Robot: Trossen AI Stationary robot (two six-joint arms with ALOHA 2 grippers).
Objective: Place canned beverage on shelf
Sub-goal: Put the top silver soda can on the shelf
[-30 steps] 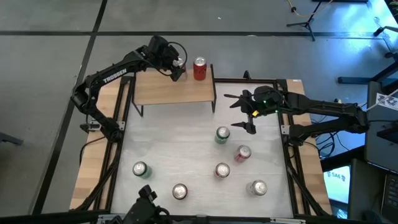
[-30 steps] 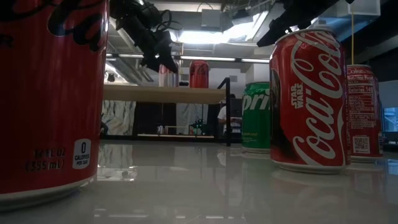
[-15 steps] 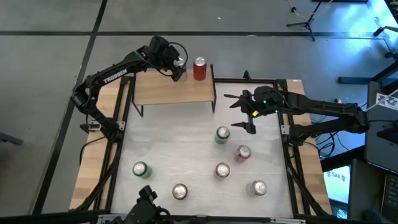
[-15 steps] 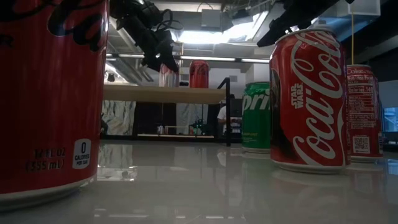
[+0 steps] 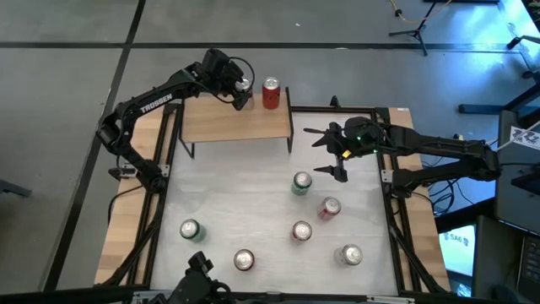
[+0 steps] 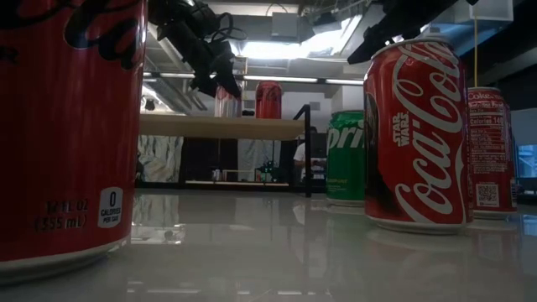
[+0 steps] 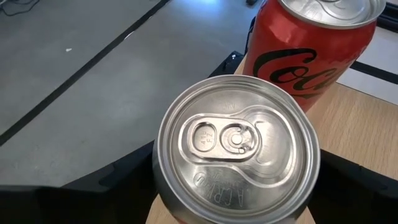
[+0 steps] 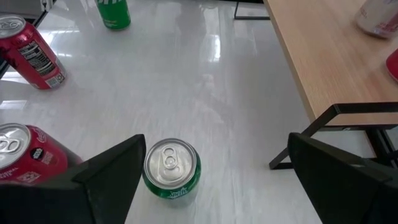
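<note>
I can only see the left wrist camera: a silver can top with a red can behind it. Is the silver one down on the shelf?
Observer: In the low view the silver can appears to stand on the shelf, beside the red can, with the left gripper at it.
Operator: Where's the right arm?
Observer: The right gripper hangs open over the table, near a green can.
Operator: How many cans are on the table?
Observer: Six, counted in the high view.
</note>
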